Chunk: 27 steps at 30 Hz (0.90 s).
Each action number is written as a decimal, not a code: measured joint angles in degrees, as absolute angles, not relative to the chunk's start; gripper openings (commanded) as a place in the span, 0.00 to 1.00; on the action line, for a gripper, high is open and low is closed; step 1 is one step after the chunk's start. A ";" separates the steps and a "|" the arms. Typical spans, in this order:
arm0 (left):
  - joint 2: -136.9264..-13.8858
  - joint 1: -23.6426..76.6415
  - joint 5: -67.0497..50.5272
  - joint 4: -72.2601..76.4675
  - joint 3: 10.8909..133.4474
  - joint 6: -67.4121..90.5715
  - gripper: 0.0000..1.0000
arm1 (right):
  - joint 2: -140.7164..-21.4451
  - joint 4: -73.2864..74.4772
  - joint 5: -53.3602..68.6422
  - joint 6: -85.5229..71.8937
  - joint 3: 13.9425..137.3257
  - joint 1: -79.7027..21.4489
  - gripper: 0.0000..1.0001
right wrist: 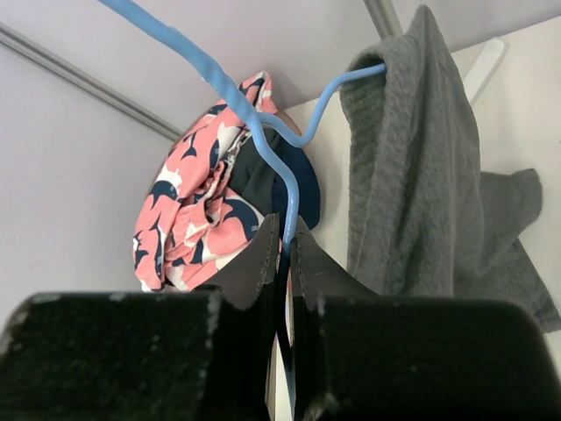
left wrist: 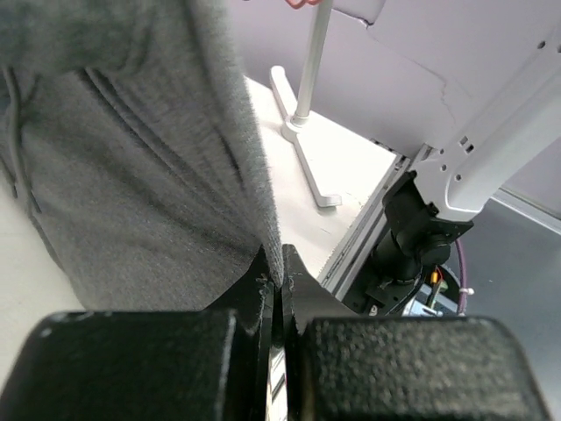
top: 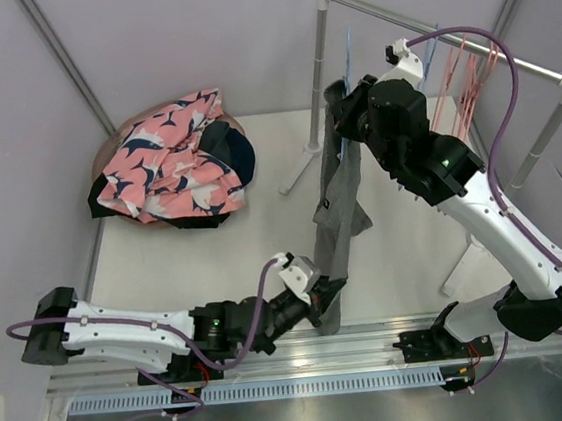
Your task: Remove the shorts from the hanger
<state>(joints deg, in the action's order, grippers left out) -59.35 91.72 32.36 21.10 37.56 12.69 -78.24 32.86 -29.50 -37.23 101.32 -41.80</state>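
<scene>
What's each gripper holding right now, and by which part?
Left gripper pinches the grey shorts at their lower edge; right gripper clamps the blue hanger by its wire.

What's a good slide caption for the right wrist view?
Right hand shut on the blue hanger, grey shorts draped over its end, pink printed shorts piled behind.

Pale lilac walls (top: 193, 39) close in the back and sides, with thin grey metal struts (top: 64, 60) running slantwise across them under soft, even light. A white table (top: 166, 268) fills the middle, and on its far right stands a white clothes rail (top: 365, 3), its left post (top: 322, 55) capped by a round knob. Along the table's near edge lie an aluminium rail (top: 375, 343) and a grey slotted strip (top: 279, 387).
</scene>
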 measured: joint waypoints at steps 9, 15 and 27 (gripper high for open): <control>-71.46 97.91 46.48 11.33 51.07 10.63 0.00 | -78.83 34.15 -30.55 -36.82 101.56 -40.95 0.00; -77.80 101.91 57.01 -0.32 61.49 7.40 0.00 | -79.02 34.09 -31.16 -36.34 101.56 -40.88 0.00; -85.08 107.22 66.50 -14.83 72.64 -0.14 0.00 | -79.24 26.68 -33.45 -38.13 100.90 -39.81 0.00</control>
<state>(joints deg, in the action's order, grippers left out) -85.08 107.22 66.50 -14.83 72.64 -0.14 -79.24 26.68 -33.45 -38.13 100.90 -39.81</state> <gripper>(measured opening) 0.024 0.057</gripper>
